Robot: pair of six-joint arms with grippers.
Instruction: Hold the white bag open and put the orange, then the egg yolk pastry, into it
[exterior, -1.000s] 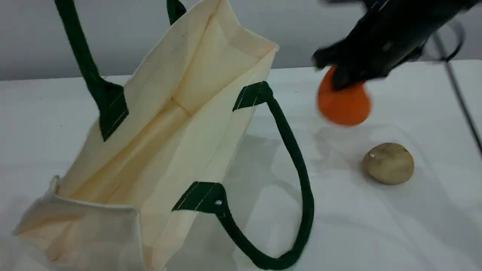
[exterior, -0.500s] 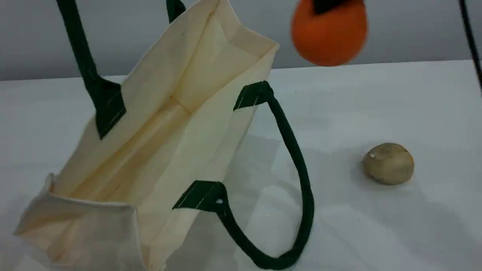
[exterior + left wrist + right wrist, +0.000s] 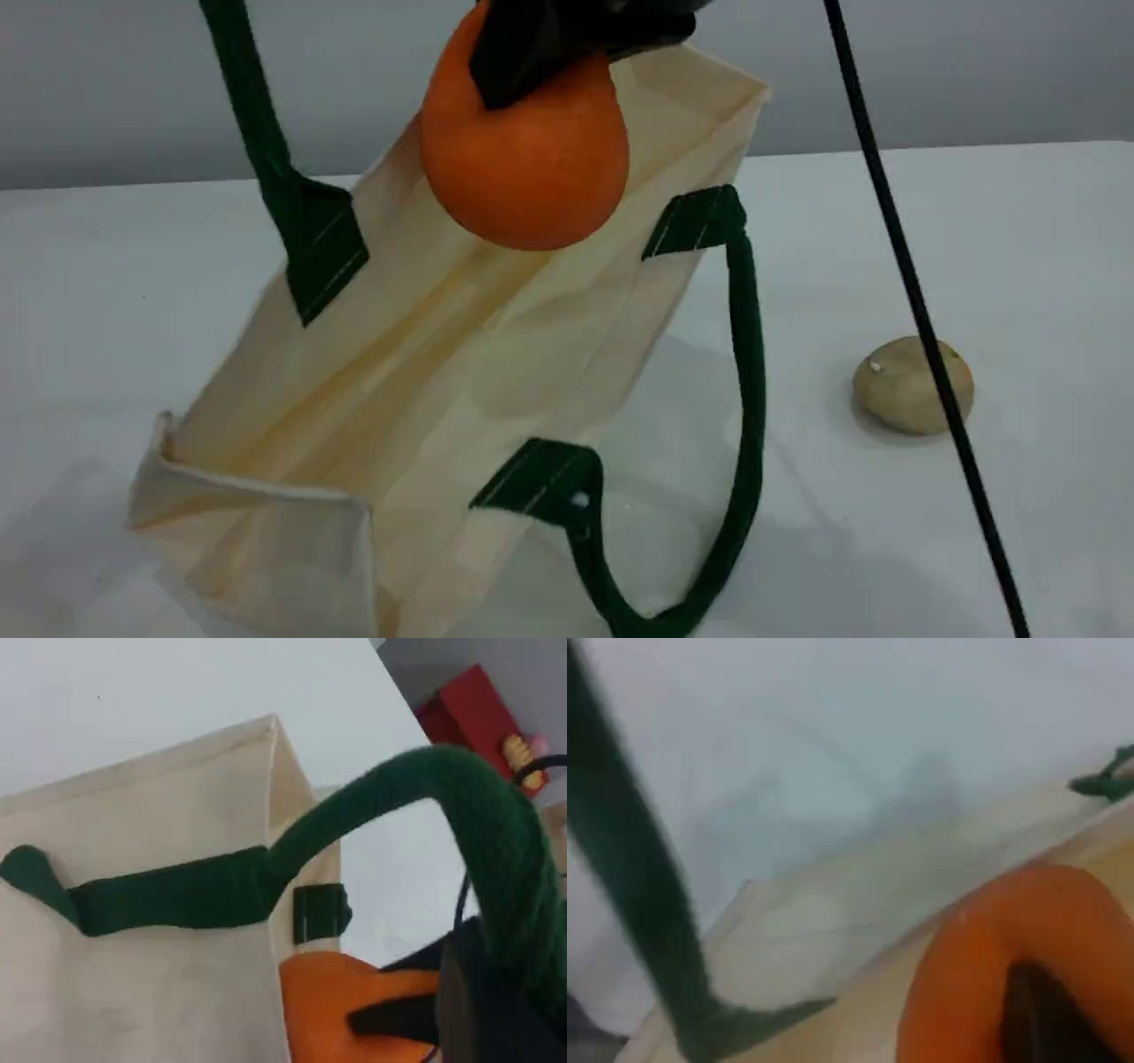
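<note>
— What is new here?

— The orange [image 3: 527, 168]. A second back it is low at the right, just over the worktop [image 3: 1019, 248] beside the pastry [image 3: 912, 385]. Now it is at the upper centre of the frame, above the mouth of the bag [image 3: 257, 540]. The bag itself has shifted rightward.

— Who has it?

— The right claw [image 3: 540, 44], pinched on its neck at the top edge, with the fruit hanging below. I cannot tell whether it brushes the cloth.

— And the left claw [image 3: 496, 1010]?

— Closed on the far strap [image 3: 257, 151], which runs taut out of the upper left, so the mouth gapes.

— Meaning?

— The carry looks nearly done, I judge. Lowering and letting go remain. The pastry lies at the right, well apart from both claws and not yet in play.
</note>
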